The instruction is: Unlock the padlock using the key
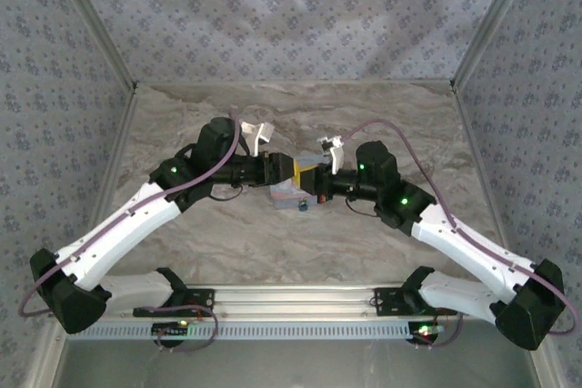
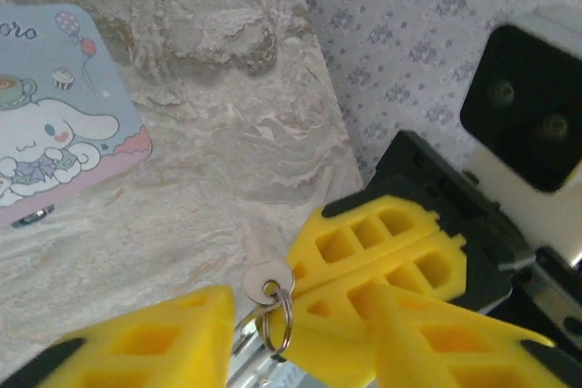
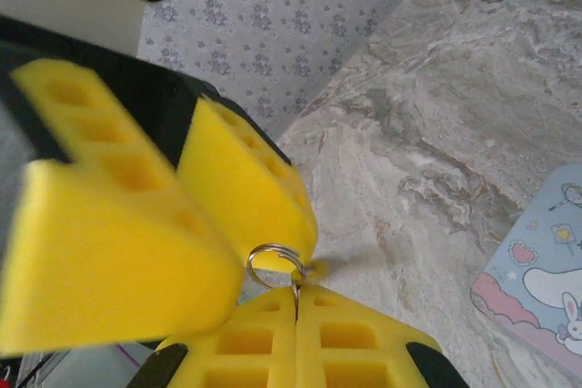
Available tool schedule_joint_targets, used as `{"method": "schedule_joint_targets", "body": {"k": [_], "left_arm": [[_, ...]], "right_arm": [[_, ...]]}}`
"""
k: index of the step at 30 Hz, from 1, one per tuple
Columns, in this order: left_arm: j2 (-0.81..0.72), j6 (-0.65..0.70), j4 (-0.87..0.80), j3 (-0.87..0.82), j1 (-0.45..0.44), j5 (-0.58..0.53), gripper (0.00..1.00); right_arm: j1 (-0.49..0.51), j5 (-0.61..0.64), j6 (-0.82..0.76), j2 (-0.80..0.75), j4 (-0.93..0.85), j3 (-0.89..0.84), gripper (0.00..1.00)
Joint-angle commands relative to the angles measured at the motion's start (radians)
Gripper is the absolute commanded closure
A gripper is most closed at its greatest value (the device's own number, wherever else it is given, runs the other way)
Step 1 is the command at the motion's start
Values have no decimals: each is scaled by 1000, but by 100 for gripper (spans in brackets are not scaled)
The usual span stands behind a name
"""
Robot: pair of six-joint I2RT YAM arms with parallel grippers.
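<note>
Looks like a lab robot booth: floral-print cloth walls (image 1: 273, 15) boxing in a marble-look desk (image 1: 300, 247), aluminium mounting rail (image 1: 291, 301) along its near edge.

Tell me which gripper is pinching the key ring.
The right gripper: its fingers are pressed together on the ring, while the left gripper's fingers stand apart.

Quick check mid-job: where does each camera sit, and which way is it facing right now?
Top: above and behind the bases, looking down at the table; both arms show, left hand and right hand meeting mid-table.
Left wrist: on the left arm, looking along its own yellow fingers towards the right hand.
Right wrist: on the right arm, looking past its own fingers, pinched on the key ring, towards the left hand.
Shared: both wrist views show the key ring and cartoon-printed box.
</note>
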Motion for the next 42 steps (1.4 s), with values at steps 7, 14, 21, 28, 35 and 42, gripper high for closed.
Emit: {"method": "schedule_joint_targets", "body": {"k": [7, 14, 21, 28, 35, 42], "left_arm": [[-94, -4, 98, -43, 5, -19, 44], [-136, -79, 419, -208, -37, -16, 60], [-103, -97, 629, -255, -89, -11, 57], [-90, -94, 713, -254, -106, 2, 55], [-79, -95, 724, -248, -116, 9, 63], [-78, -87, 711, -241, -117, -2, 62]], "right_arm": [[-35, 101, 40, -97, 58, -25, 100], [-51, 187, 193, -174, 228, -86, 100], [-29, 211, 260, -214, 304, -115, 100], [-15, 225, 299, -226, 358, -144, 100], [-6, 219, 314, -226, 391, -151, 100], [5, 211, 332, -225, 424, -160, 100]]}}
